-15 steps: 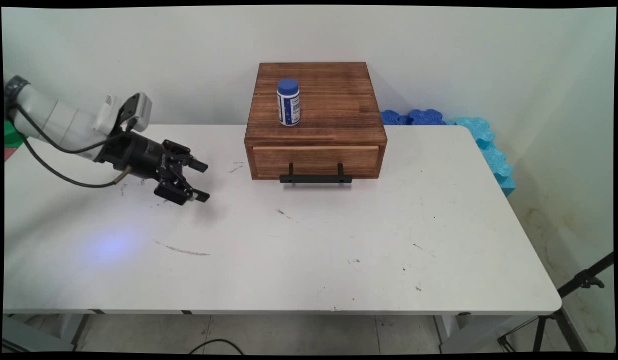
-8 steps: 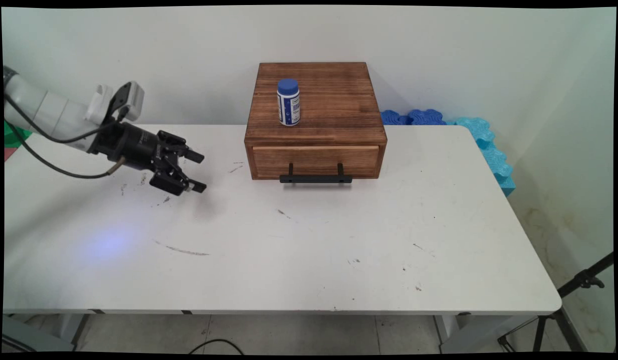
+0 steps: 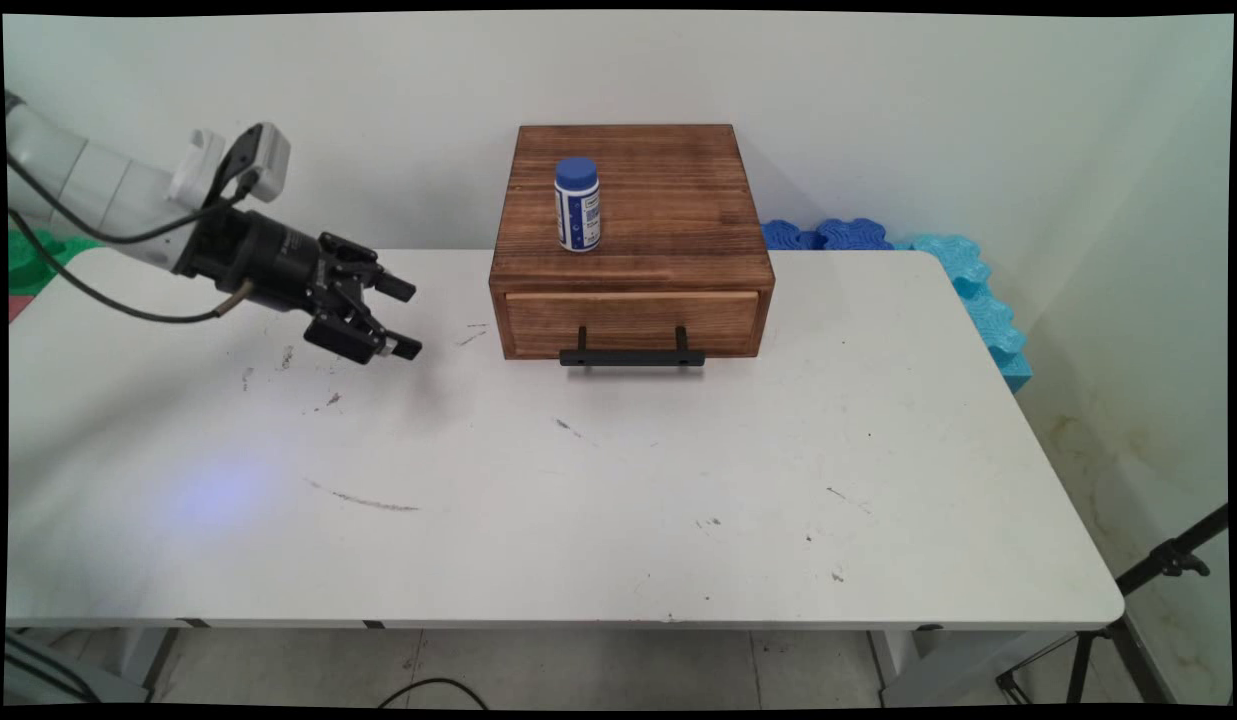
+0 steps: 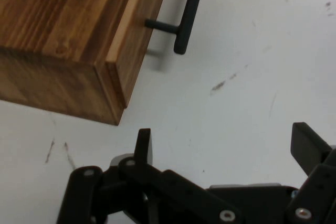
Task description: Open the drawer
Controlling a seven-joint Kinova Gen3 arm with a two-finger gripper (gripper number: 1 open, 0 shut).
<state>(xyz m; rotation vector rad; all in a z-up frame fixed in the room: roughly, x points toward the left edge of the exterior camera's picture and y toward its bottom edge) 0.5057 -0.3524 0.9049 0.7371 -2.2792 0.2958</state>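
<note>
The gripper (image 3: 403,318) hangs released, holding nothing, above the table (image 3: 618,480) left of the wooden drawer box (image 3: 630,245). A blue-capped bottle (image 3: 577,205), label unreadable, stands on top. The hand view shows the drawer's black handle (image 4: 188,11) side-on.

The scene was brightly and evenly lit, with no harsh glare. The wooden box (image 3: 631,240) cast a soft shadow on the desk (image 3: 578,480) under its handle (image 3: 632,356), and the end effector (image 3: 403,318) threw a faint one below itself. The hand view was slightly soft, and the box's near corner (image 4: 113,98) looked hazy.
</note>
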